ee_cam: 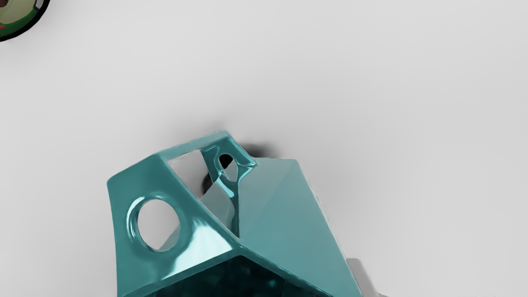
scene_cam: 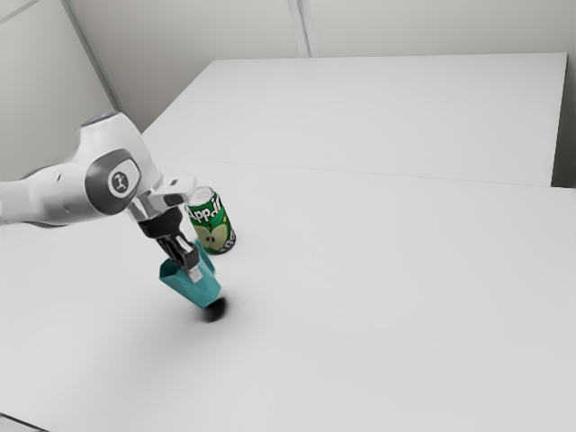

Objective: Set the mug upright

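Mug, glossy teal, faceted, with an angular handle [scene_cam: 196, 290]: we are seeing it left of centre in the exterior view, leaning, its mouth facing the upper left of the frame. Its interior is looking dark; contents, we are not making out.

Gripper, black, two-fingered [scene_cam: 193, 269]: overlapping the mug; it is gripping the mug.

Can, green, cylindrical, apple-printed, silver-topped [scene_cam: 209, 219]: standing near the mug, toward the frame's upper left; its contents are staying out of our sight.

Table, pale grey, smooth [scene_cam: 387, 297]: supporting the can.
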Action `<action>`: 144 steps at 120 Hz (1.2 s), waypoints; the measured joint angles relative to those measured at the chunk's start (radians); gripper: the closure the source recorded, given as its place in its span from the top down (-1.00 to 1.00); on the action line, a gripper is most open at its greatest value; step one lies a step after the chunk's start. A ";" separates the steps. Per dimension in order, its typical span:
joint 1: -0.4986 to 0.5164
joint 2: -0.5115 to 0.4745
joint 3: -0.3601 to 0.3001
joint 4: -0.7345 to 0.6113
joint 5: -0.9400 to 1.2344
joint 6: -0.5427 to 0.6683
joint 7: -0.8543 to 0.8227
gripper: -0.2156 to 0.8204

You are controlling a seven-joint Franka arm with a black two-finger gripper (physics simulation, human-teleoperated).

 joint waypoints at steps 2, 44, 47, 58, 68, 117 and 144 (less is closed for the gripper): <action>-0.001 0.001 0.000 0.005 0.013 -0.005 -0.007 -0.89; 0.001 0.079 -0.001 0.063 0.179 -0.094 -0.134 -0.89; 0.000 0.083 0.000 0.063 0.187 -0.099 -0.142 -0.89; 0.001 0.090 -0.001 0.066 0.223 -0.118 -0.168 -0.90; 0.002 0.101 -0.001 0.074 0.259 -0.136 -0.191 -0.90; -0.021 0.176 -0.004 0.099 0.336 -0.170 -0.277 -0.92; -0.027 0.175 -0.002 0.091 0.333 -0.173 -0.305 -0.21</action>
